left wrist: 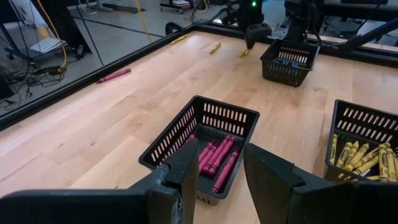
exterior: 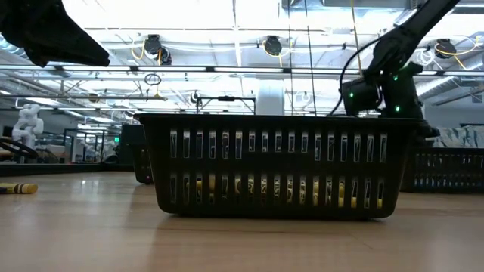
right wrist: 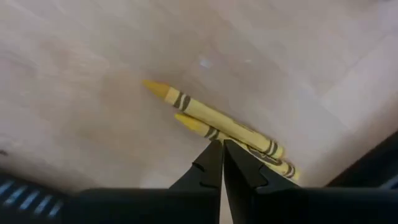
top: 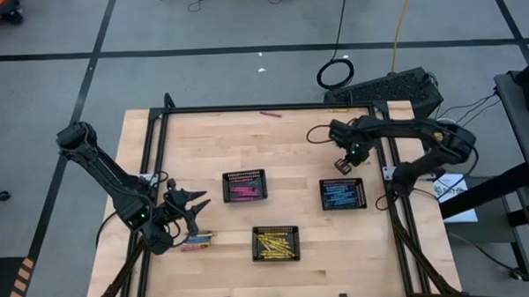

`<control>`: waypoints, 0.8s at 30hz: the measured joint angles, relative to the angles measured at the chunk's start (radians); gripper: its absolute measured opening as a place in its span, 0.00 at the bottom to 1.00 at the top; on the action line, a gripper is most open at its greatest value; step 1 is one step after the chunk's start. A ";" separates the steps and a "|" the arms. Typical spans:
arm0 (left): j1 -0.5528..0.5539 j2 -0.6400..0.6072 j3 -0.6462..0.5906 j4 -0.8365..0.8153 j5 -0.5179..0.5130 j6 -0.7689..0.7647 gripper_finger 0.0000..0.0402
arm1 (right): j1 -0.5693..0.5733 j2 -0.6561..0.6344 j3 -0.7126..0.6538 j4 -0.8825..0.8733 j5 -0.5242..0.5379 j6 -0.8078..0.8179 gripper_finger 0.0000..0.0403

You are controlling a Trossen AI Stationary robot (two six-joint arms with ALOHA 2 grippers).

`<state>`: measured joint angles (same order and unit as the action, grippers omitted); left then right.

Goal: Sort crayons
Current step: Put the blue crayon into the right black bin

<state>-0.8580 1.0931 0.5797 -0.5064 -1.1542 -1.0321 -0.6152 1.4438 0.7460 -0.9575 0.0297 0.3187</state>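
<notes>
Crayons point(top: 270, 244) mostly binned by colour, we see loose ones point(top: 197, 242) under left gripper point(top: 186, 213) | low: yellow tray point(exterior: 276, 162) stocked | left wrist: fingers apart, empty, pink tray point(left wrist: 202, 147) ahead | right wrist: right gripper point(right wrist: 222, 163) closed, empty, over two yellow strays point(right wrist: 214, 121).

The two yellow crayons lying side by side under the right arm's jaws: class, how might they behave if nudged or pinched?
The yellow crayons are round sticks lying flat on bare wood, so a sideways nudge would probably roll them. They look straight and stiff, likely light. The shut right gripper would probably push them apart rather than grasp one.
</notes>
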 joint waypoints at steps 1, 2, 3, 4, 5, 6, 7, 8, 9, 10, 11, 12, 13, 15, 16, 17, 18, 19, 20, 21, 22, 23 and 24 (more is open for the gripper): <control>0.000 0.000 0.000 0.000 0.000 0.001 0.32 | -0.006 0.017 0.001 0.003 -0.009 -0.009 0.00; 0.000 0.000 0.000 -0.001 0.000 0.001 0.32 | -0.008 0.030 0.002 0.003 -0.014 -0.018 0.00; 0.000 0.000 0.000 -0.001 -0.001 0.001 0.32 | -0.012 0.043 0.001 0.006 -0.016 -0.025 0.00; 0.000 0.000 0.000 -0.001 -0.001 0.001 0.32 | -0.015 0.058 -0.001 0.019 -0.013 -0.031 0.00; 0.000 0.000 0.000 -0.002 -0.001 0.001 0.32 | -0.020 0.069 0.002 0.030 -0.010 -0.037 0.00; 0.000 0.000 0.000 -0.004 -0.002 0.001 0.32 | -0.023 0.072 0.000 0.037 -0.009 -0.043 0.00; 0.000 0.000 0.000 -0.005 -0.002 0.001 0.32 | -0.027 0.075 0.000 0.046 -0.008 -0.047 0.00; 0.000 0.000 0.000 -0.004 -0.002 0.001 0.32 | -0.032 0.076 0.001 0.054 -0.006 -0.052 0.00; 0.000 0.000 0.000 -0.005 -0.002 0.002 0.32 | -0.033 0.075 0.000 0.062 -0.005 -0.055 0.00; 0.000 0.000 0.000 -0.004 -0.002 0.002 0.32 | -0.034 0.073 0.000 0.070 -0.002 -0.056 0.00; 0.000 0.000 0.000 -0.003 -0.002 0.003 0.32 | -0.036 0.068 -0.002 0.080 0.002 -0.064 0.00; 0.000 0.000 0.000 -0.004 -0.002 0.006 0.32 | -0.039 0.062 -0.003 0.092 0.004 -0.075 0.00; 0.000 0.000 0.000 -0.003 -0.002 0.010 0.32 | -0.040 0.058 -0.003 0.105 0.009 -0.080 0.00; 0.000 0.000 0.000 0.000 -0.002 0.019 0.32 | -0.039 0.047 -0.003 0.135 0.047 -0.088 0.00; 0.000 0.000 0.000 0.000 -0.002 0.019 0.32 | -0.039 0.042 -0.002 0.157 0.073 -0.094 0.00; 0.000 0.000 0.000 0.000 -0.002 0.019 0.32 | -0.040 0.036 -0.001 0.173 0.102 -0.098 0.00; 0.000 0.000 0.000 0.000 -0.002 0.019 0.32 | -0.041 0.032 0.001 0.187 0.126 -0.098 0.00; 0.000 0.000 0.000 0.000 -0.002 0.019 0.32 | -0.042 0.027 0.002 0.199 0.128 -0.099 0.00; 0.000 0.000 0.000 0.000 -0.002 0.019 0.32 | -0.042 0.020 0.001 0.207 0.126 -0.102 0.00; 0.000 0.000 0.000 0.000 -0.002 0.019 0.32 | -0.040 0.014 0.001 0.219 0.124 -0.106 0.00; 0.000 0.000 0.000 0.001 -0.001 0.019 0.32 | -0.040 0.008 0.000 0.237 0.121 -0.108 0.00; 0.000 0.000 0.000 0.001 -0.001 0.019 0.32 | -0.040 0.000 0.000 0.261 0.116 -0.111 0.00; 0.000 0.000 0.000 0.001 -0.001 0.019 0.32 | -0.040 -0.008 0.000 0.282 0.116 -0.112 0.00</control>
<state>-0.8577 1.0927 0.5797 -0.5056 -1.1549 -1.0134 -0.6553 1.4358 0.7463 -0.6751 0.1452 0.2067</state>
